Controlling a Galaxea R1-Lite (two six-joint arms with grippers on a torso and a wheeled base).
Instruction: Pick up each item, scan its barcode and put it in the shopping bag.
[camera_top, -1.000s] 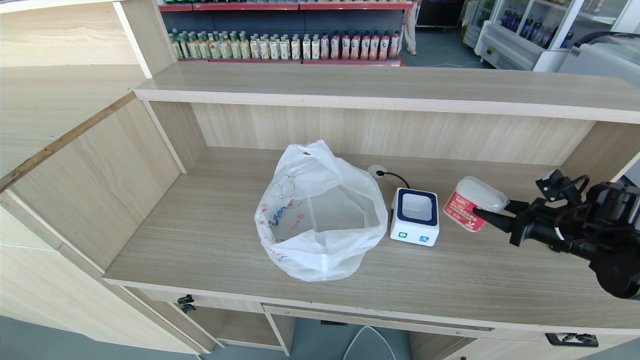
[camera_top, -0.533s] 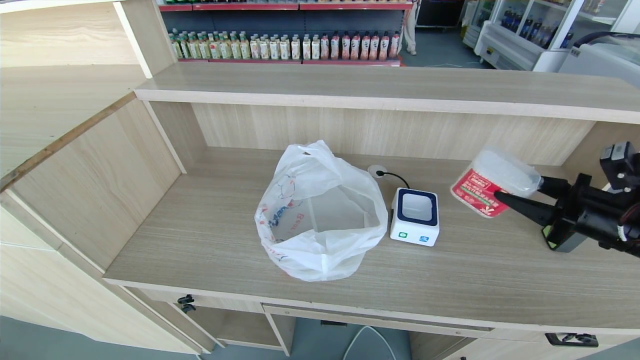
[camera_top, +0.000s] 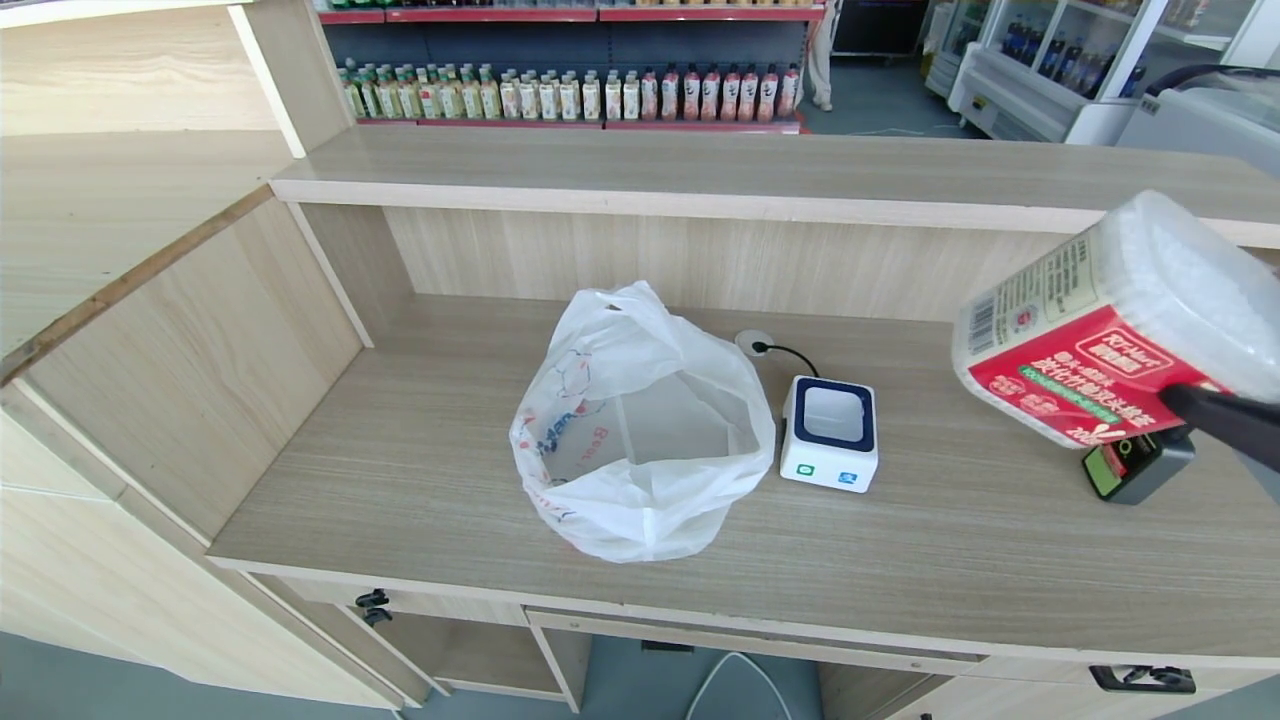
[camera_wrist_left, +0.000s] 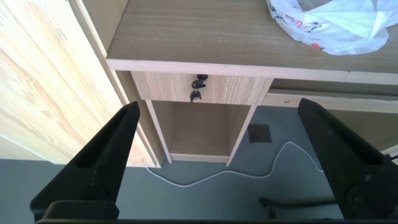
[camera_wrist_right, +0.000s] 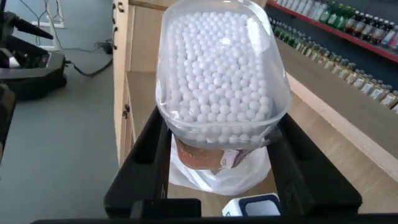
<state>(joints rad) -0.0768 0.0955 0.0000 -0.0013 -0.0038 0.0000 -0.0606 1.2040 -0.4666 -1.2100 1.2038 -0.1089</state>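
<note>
While held above the counter (camera_top: 950, 540), bead tub (camera_top: 1100, 320) clamped inside right pincer (camera_wrist_right: 219, 124), left pincer (camera_wrist_left: 219, 109) released.

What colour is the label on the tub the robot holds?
The tub has a mainly red label; the head view shows it best.

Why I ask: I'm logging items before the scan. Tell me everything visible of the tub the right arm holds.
The tub is clear plastic with rounded corners, packed with small white balls seen through its clear end. A red label wraps the other part, with a white panel bearing a barcode turned toward the robot's left. It hangs tilted above the right of the counter, touching nothing but the right gripper, whose black fingers clamp its two sides.
</note>
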